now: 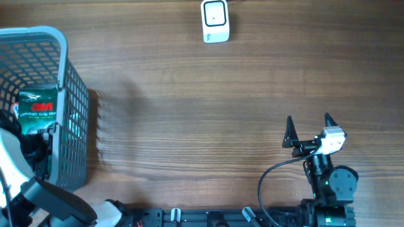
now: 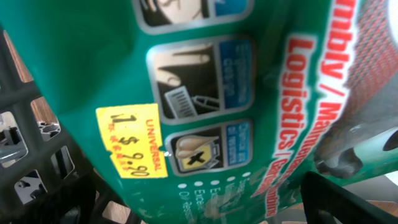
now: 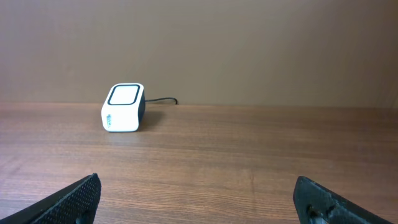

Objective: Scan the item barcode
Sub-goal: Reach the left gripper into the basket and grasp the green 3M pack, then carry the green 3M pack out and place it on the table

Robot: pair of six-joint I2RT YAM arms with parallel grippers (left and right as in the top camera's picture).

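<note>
Overhead view: the green printed packet stands in the grey plastic mesh basket, left jaws wide and close against it, not gripping.
Your right jaws rest wide and empty, presumably keeping the white box-shaped scanner approach free; no barcode shows, and left-jaw contact is unclear.

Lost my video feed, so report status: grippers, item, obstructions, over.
Left gripper open, close on green glove package inside grey mesh basket. Right gripper open, empty. White box scanner unblocked at far edge.
</note>
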